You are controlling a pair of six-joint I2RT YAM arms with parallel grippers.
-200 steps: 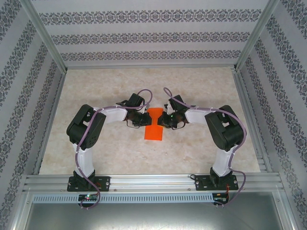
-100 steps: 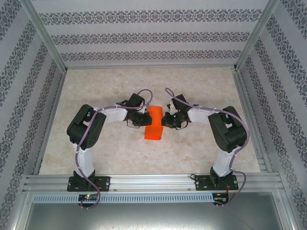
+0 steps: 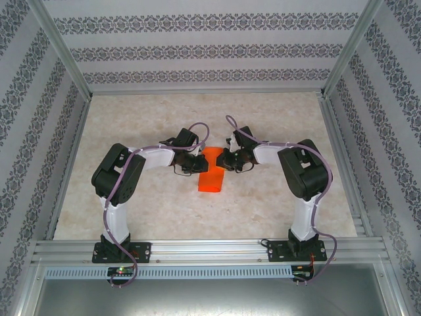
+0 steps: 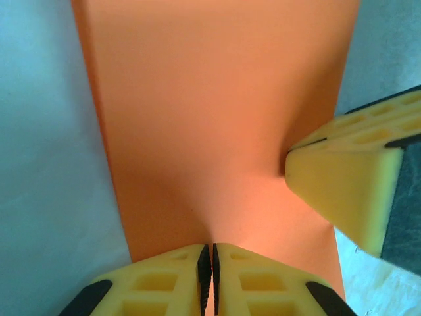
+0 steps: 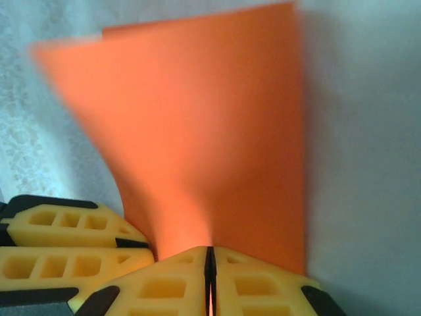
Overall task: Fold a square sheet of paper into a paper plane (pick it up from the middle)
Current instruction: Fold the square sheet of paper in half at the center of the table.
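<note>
Across the pale marbled surface (image 3: pixel 131 210) I see both arms reaching inward from their bases and meeting at the middle. My left arm (image 3: pixel 118 178) rises from its base, bends at the elbow and runs rightward. My right arm (image 3: pixel 304 172) mirrors it, elbow out to the right and forearm running leftward.

Between the two wrists sits the sheet of paper (image 3: pixel 211 172), bright orange and showing as a narrow strip. Its long axis runs from near to far, with the wider near end toward the bases. The strip draws in at the waist, where it is gripped. I cannot tell whether it is clear of the surface.

The left hand (image 3: pixel 196 164) takes the strip's left long edge and the right hand (image 3: pixel 223 162) takes the right one, facing each other across it. Through the left wrist camera, yellow fingers (image 4: pixel 164 283) are pressed together with the paper's edge nipped between them. The right wrist camera shows the same clamp, fingertips (image 5: pixel 250 283) closed on the paper, and two layers at its far end.
</note>
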